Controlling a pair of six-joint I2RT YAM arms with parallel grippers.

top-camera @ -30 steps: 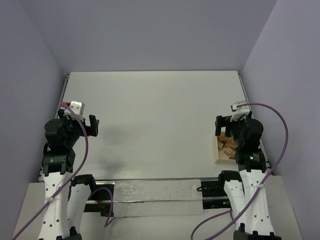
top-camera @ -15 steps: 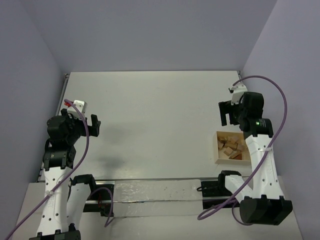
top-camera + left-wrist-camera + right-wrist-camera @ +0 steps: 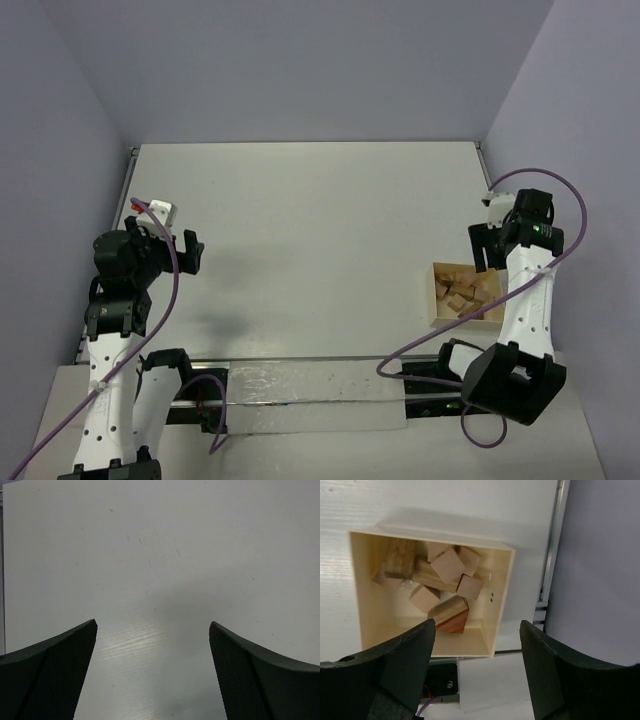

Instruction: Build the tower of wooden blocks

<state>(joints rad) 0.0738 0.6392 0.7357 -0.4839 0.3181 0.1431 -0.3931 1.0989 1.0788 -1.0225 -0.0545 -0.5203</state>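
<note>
while above the tray [image 3: 503,597], right gripper [image 3: 476,628] agape

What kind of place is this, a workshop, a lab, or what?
Likely a robot lab test cell: a white table walled by plain lavender panels, two robot arms bolted at its near edge, and a tray of wooden blocks.

A white, faintly wood-grained rectangular worktop [image 3: 320,230] fills the middle of the space. Plain pale lavender walls close it in: a back wall [image 3: 300,70] beyond its far edge, a left wall [image 3: 50,180] and a right wall [image 3: 580,130] beside it. A thin silver metal rail [image 3: 555,540] runs along its right edge. Soft, even light leaves a dull sheen and faint grey shadows on the worktop's left part.
</note>
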